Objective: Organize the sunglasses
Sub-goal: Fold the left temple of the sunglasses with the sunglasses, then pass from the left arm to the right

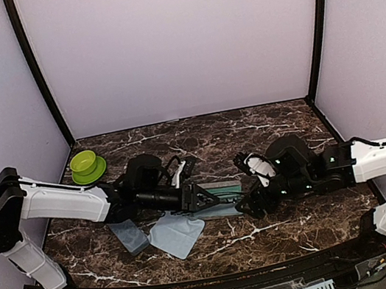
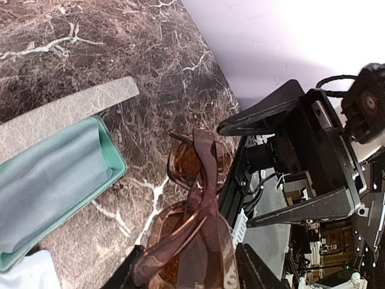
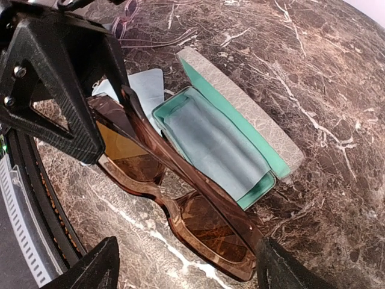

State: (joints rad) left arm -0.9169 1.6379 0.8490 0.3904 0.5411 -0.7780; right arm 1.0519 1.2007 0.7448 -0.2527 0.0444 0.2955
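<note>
The left gripper (image 1: 208,200) pinches the sunglasses (image 3: 198,223), which are held up in the air over the open case (image 3: 252,114) mid-bench; the right gripper (image 1: 248,204) straddles them, spread wide.

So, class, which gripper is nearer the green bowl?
Left. The left gripper is right of the green bowl, nearer the table's front; the right gripper is farther right.

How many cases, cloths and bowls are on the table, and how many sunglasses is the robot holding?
Cases: 2, a shut case and an open case
Cloths: 2, a folded cloth inside the open case and a loose cloth
Green bowl: 1
Sunglasses held in the left pincer: 1
Total: 6
</note>
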